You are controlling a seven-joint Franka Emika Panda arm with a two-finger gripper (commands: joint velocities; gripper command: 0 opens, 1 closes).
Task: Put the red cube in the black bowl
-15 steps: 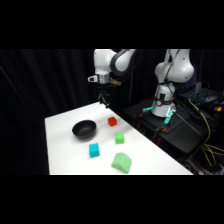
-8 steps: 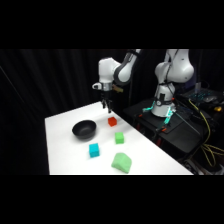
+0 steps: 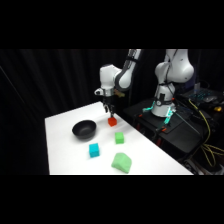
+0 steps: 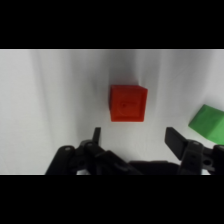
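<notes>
Tool (image 4: 131,136) now low over red cube (image 4: 128,103), having swung right and descended; fingers spread apart, empty. Cube on desk (image 3: 65,150), untouched, near black bowl (image 3: 84,129). Green block (image 4: 209,121) beside. Grasp looks imminent.

In the wrist view a green block (image 4: 209,122) is cut off by the right edge, so its shape cannot be told. In the side view the tool (image 3: 108,111) is small but visible above the red cube, and the surface (image 3: 65,145) runs off below.
</notes>
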